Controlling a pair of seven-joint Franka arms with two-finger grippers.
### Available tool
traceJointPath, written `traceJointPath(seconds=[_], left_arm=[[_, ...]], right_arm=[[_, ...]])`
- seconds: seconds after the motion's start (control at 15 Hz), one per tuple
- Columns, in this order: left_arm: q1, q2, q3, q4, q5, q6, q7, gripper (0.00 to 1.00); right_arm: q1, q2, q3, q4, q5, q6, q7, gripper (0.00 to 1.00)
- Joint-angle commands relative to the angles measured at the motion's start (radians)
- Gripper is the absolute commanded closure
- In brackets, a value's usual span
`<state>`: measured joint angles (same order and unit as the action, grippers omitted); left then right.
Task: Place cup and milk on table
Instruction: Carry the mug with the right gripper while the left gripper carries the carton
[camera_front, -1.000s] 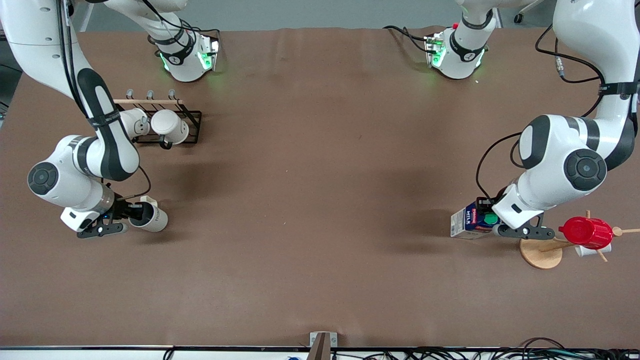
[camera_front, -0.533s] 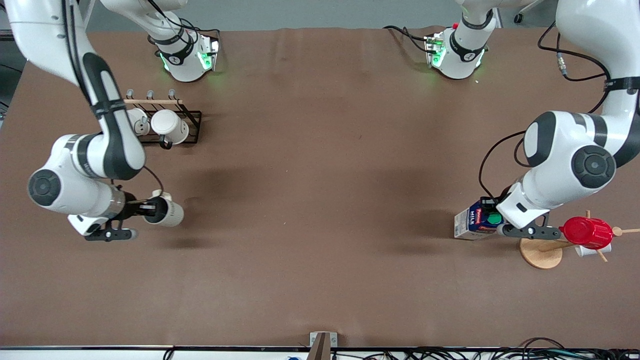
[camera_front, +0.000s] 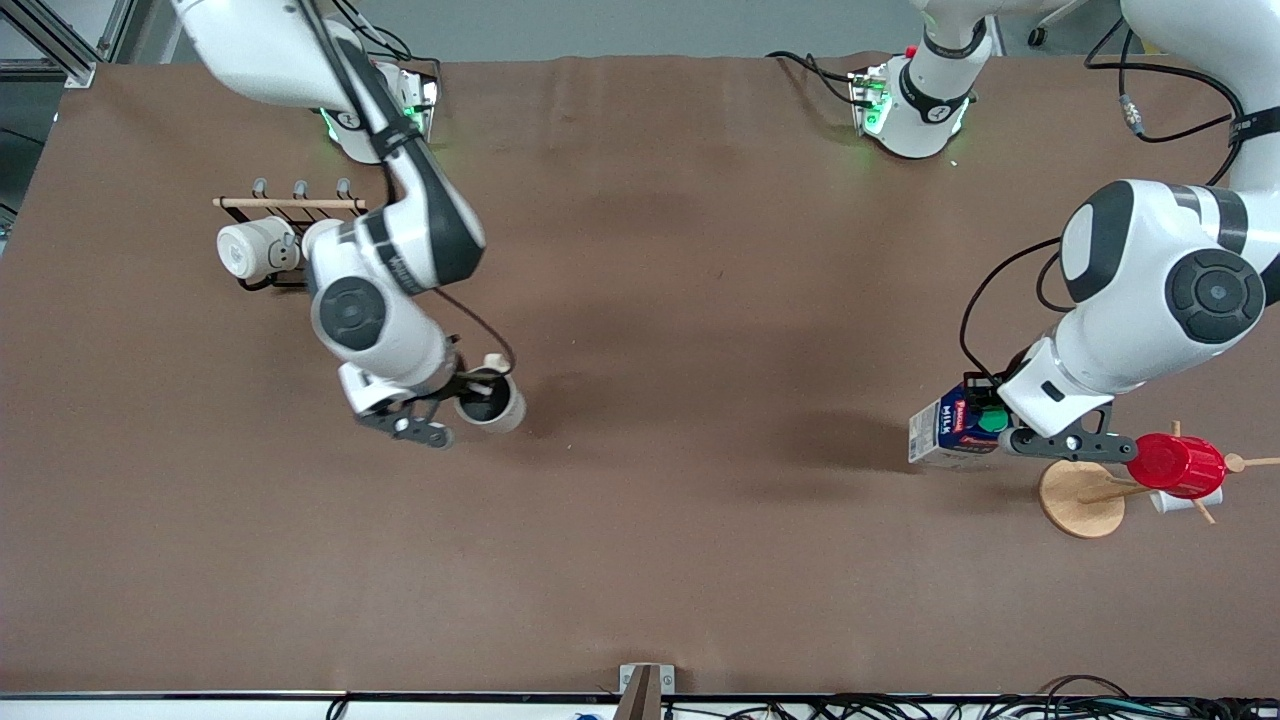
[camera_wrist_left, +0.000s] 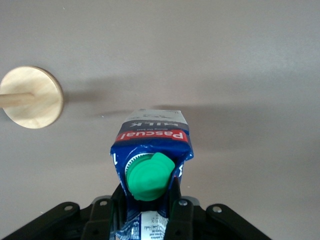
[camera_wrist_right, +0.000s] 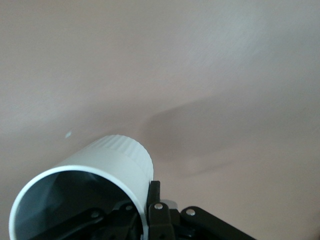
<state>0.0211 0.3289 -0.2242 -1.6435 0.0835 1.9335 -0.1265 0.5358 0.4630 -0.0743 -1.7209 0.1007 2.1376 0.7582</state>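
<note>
My right gripper (camera_front: 470, 398) has swung from the table's right-arm end toward the middle, clamped on the cup's (camera_front: 490, 404) rim, over bare table (camera_front: 640, 560). The mug rack (camera_front: 290, 205) with a white mug (camera_front: 245, 250) sits well apart. My left gripper (camera_front: 985, 425) pinches the milk (camera_front: 950, 435) top, beside the wooden stand (camera_front: 1080, 500) carrying a red cup (camera_front: 1175, 465).

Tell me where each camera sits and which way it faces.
Front view: high across the table, facing both bases; shows both arms, the right gripper carrying the cup.
Left wrist view: on the left arm, looking down past the left gripper at the milk it holds.
Right wrist view: on the right arm, looking down past the cup's rim at bare cloth.
Shared: front and left wrist views both show the milk and the wooden stand base.
</note>
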Motion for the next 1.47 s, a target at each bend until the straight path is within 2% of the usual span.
traceJointPath(seconds=[0.0,0.27,0.4,0.73,0.8,0.87,0.93,1.0,1.2,1.4], left_arm=[[-0.001,-0.007,-0.047,0.004,0.004,-0.019,-0.102,0.84],[-0.018,0.004,-0.119,0.004,0.007,-0.018,-0.238,0.84],[-0.052,0.018,-0.124,0.020,0.007,-0.018,-0.300,0.84],[-0.208,0.082,-0.123,0.082,0.012,-0.018,-0.523,0.84],[-0.231,0.097,-0.123,0.093,0.013,-0.018,-0.565,0.84],[-0.245,0.110,-0.123,0.096,0.013,-0.018,-0.597,0.84],[-0.259,0.117,-0.123,0.096,0.013,-0.016,-0.617,0.84],[-0.274,0.121,-0.123,0.096,0.013,-0.015,-0.631,0.85],[-0.309,0.133,-0.123,0.096,0.013,-0.013,-0.668,0.85],[-0.355,0.174,-0.123,0.119,0.013,0.002,-0.729,0.85]], right_arm=[[0.090,0.049,-0.015,0.023,0.013,0.062,0.157,1.00],[0.174,0.118,-0.015,0.023,0.013,0.168,0.225,1.00],[0.190,0.140,-0.015,0.023,0.013,0.202,0.227,0.95],[0.237,0.163,-0.015,0.020,0.013,0.239,0.227,0.94],[0.242,0.163,-0.015,0.020,0.013,0.240,0.227,0.86],[0.240,0.164,-0.015,0.020,0.011,0.240,0.227,0.51],[0.242,0.163,-0.015,0.018,0.011,0.240,0.225,0.04],[0.242,0.163,-0.015,0.018,0.010,0.234,0.224,0.00],[0.227,0.113,-0.025,0.017,0.008,0.182,0.214,0.00],[0.191,-0.056,-0.085,0.017,-0.016,0.023,0.201,0.00]])
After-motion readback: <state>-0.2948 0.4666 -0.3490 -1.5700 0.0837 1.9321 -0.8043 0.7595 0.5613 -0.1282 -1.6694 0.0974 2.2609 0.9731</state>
